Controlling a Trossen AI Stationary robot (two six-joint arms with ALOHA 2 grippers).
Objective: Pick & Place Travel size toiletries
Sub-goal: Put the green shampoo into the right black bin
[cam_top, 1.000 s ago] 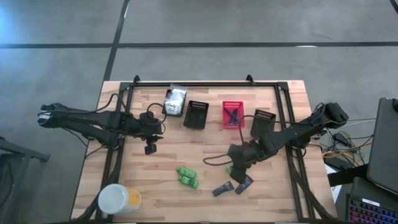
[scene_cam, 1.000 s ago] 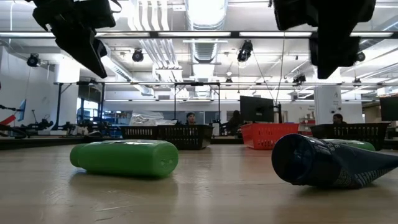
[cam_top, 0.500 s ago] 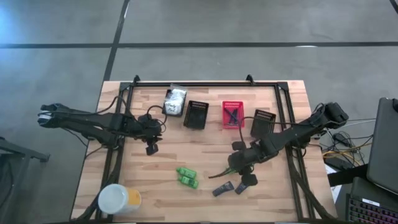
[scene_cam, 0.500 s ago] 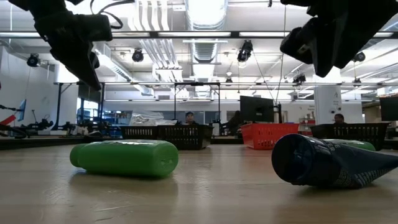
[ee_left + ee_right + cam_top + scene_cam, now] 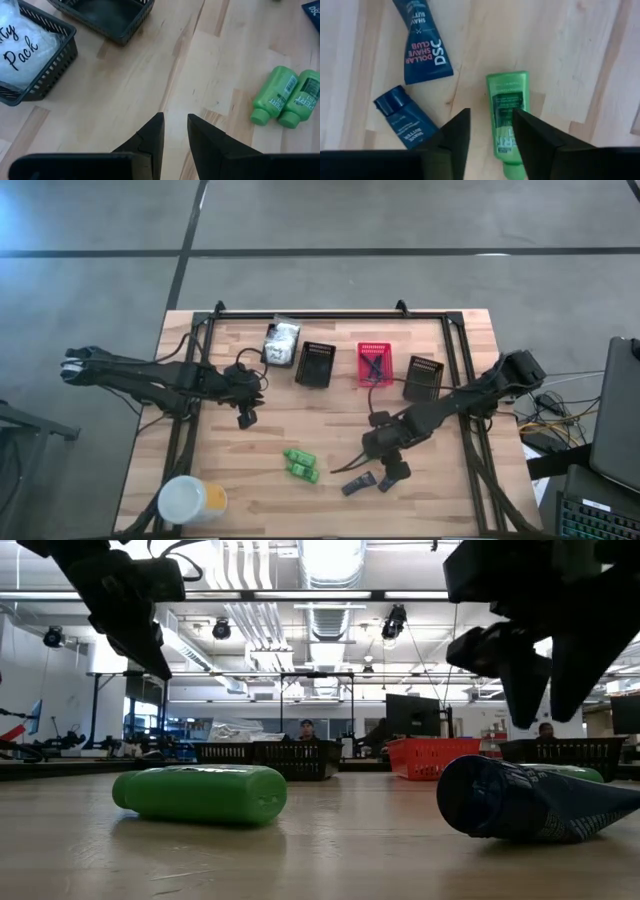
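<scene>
Right wrist view shows the right gripper [image 5: 490, 130] hanging with its two dark fingers spread, the gap lined up straight over a green tube [image 5: 508, 120] that lies flat on the wooden table [image 5: 570, 60]. The tube runs lengthwise between the fingers and partly under them, so I judge this to be the approach for a pinch across its narrow sides; nothing is gripped yet. Just beside the tube, off one finger, a small dark blue tube [image 5: 405, 120] lies, and a little beyond it a dark blue sachet [image 5: 422, 47] printed with a shave-club name. All three sit close together, which leaves little room for the finger on that side.

From above, the right gripper [image 5: 378, 442] sits over this cluster, with two dark sachets [image 5: 375, 479] just past it toward the table's front edge. Well away, toward the left arm, two green bottles [image 5: 300, 465] lie touching side by side. Beyond the gripper stands the row of baskets: a red basket [image 5: 374, 364] already holding thin dark items, with black baskets [image 5: 315, 364] on either side of it, presumably the sorting targets.

The left gripper [image 5: 175, 135] waits apart over bare wood, fingers slightly open and holding nothing, near a basket of white packets [image 5: 30, 50].
</scene>
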